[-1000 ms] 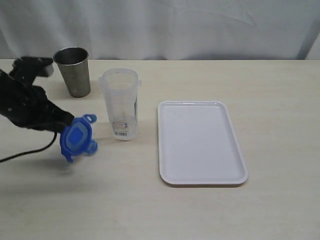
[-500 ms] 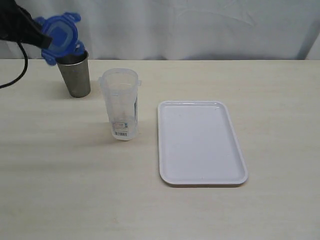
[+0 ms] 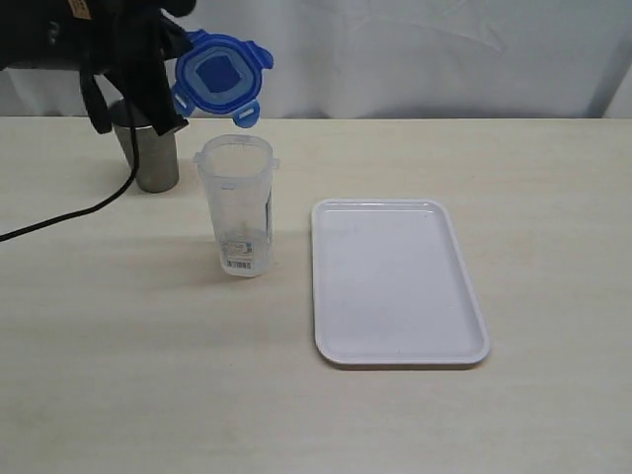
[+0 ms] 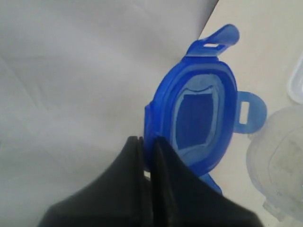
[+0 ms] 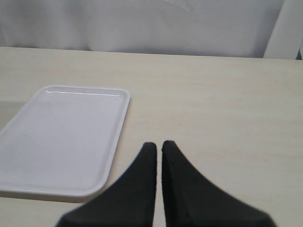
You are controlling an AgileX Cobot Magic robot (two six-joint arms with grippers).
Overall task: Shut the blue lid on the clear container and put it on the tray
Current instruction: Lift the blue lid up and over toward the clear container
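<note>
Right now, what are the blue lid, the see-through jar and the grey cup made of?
The blue lid looks like glossy, slightly see-through plastic: light passes through its flaps. The clear container is probably plastic too, transparent with a soft cloudy sheen. The grey cup seems to be metal, with a dull brushed shine.

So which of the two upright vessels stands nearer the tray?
The clear container, see-through plastic with a barcode label near its base, standing close beside the tray. The grey metal cup stands farther off, behind the container.
</note>
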